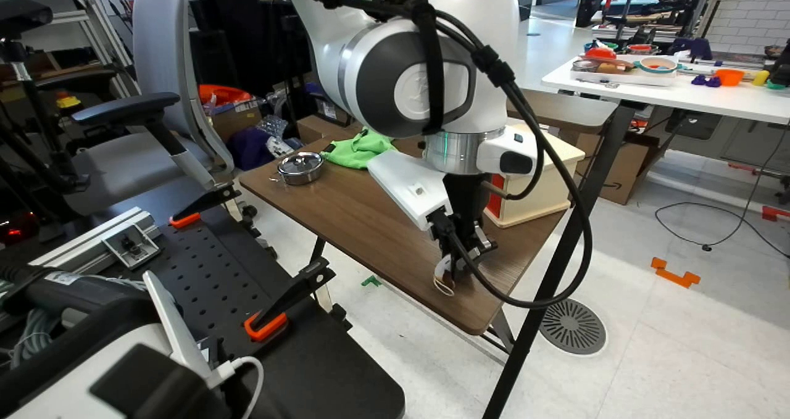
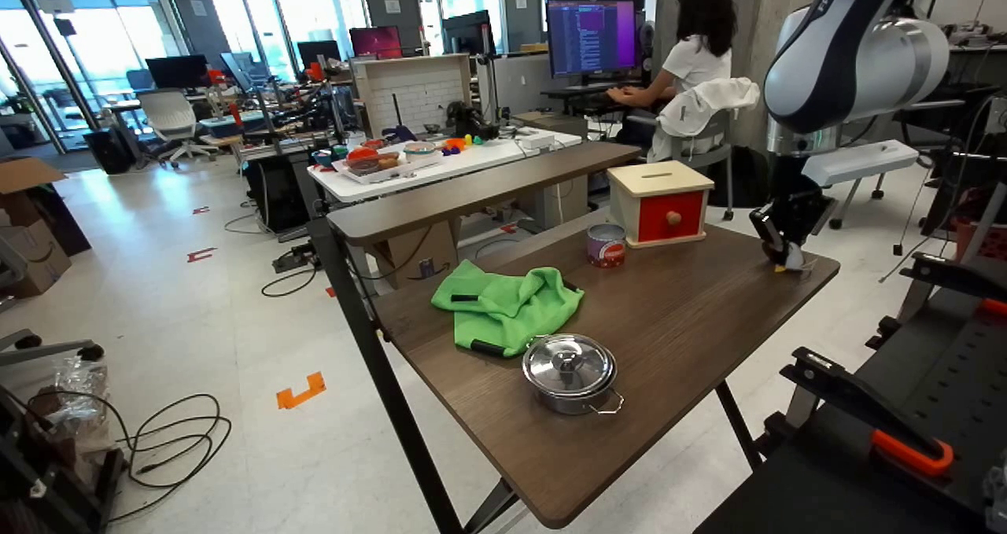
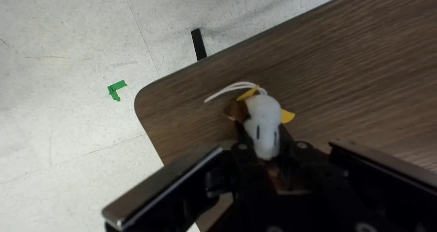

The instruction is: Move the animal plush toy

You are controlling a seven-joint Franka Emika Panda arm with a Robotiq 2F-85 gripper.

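Observation:
The animal plush toy [image 3: 265, 110] is small and white, with dark eye marks, a brown ear, yellow horns and a white string loop. In the wrist view my gripper [image 3: 261, 131] is shut on it, one finger on each side of its head; its body is mostly hidden. In an exterior view the toy [image 1: 442, 268] shows at the tips of the gripper [image 1: 455, 263], low over a corner of the brown table [image 1: 370, 215]. It also shows in an exterior view [image 2: 794, 257], below the gripper [image 2: 780, 244]. I cannot tell whether it touches the table.
On the table are a wooden box with a red front [image 2: 673, 215], a tin can [image 2: 606, 245], a green cloth [image 2: 511, 306] and a lidded metal pot [image 2: 570, 369]. A raised brown shelf [image 2: 488, 192] runs along one side. The table edge is close to the gripper.

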